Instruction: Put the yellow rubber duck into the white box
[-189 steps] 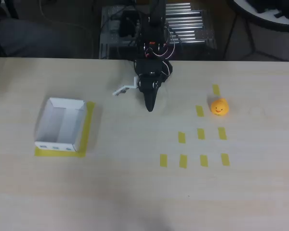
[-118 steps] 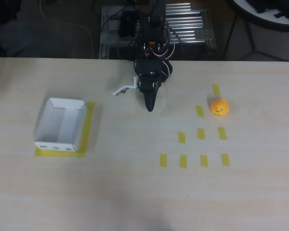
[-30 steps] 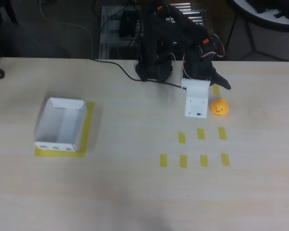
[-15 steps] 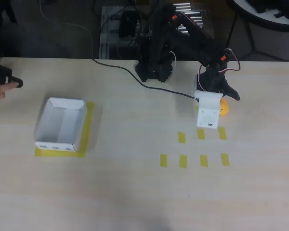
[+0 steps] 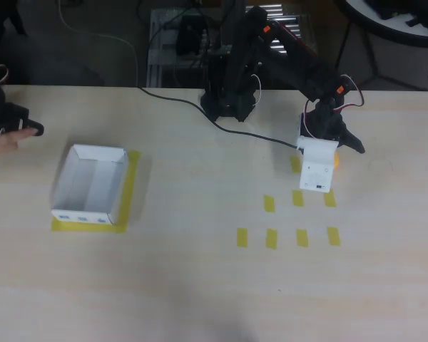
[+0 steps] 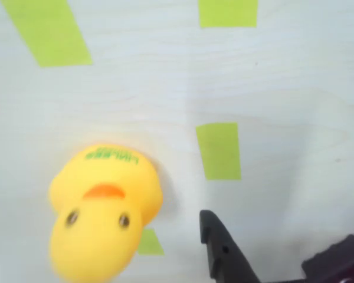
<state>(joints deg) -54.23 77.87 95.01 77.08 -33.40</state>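
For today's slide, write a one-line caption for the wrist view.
Yellow rubber duck on the pale table among yellow tape strips, one dark gripper finger beside it, not touching.

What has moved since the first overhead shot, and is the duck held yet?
The arm swung from the table's middle out to the right in the overhead view, and its hand now sits over the duck. The wrist view shows the duck on the table beside one dark finger, not gripped. A person's hand appeared at the left edge. The duck, white box and tape strips stayed put.
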